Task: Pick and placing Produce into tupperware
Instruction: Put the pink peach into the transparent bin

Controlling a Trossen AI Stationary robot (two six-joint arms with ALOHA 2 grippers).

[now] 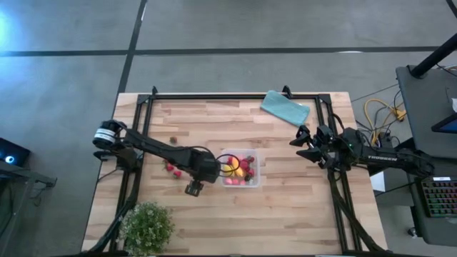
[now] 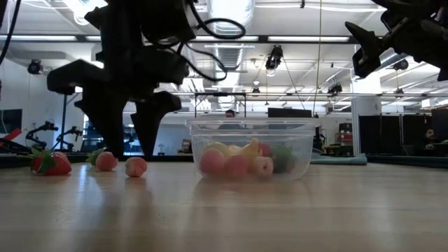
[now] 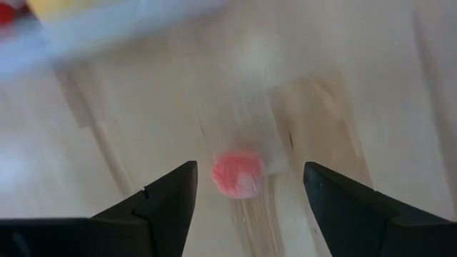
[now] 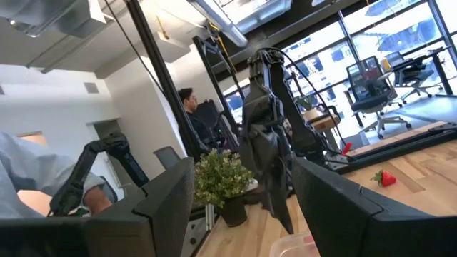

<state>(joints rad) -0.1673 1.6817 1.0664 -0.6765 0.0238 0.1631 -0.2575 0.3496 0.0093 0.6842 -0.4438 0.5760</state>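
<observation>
Pink, round produce piece (image 3: 238,174) lies on the counter (image 1: 285,214) dead centre between my left hand's (image 3: 250,196) spread, empty fingers, at nine o'clock from the part-filled tupperware (image 1: 258,168), while my right hand (image 1: 305,143), open too, waits far off at three o'clock.

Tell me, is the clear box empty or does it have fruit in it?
It has fruit in it. The tupperware holds pink, yellow and green pieces along its bottom, and it has no lid on.
</observation>
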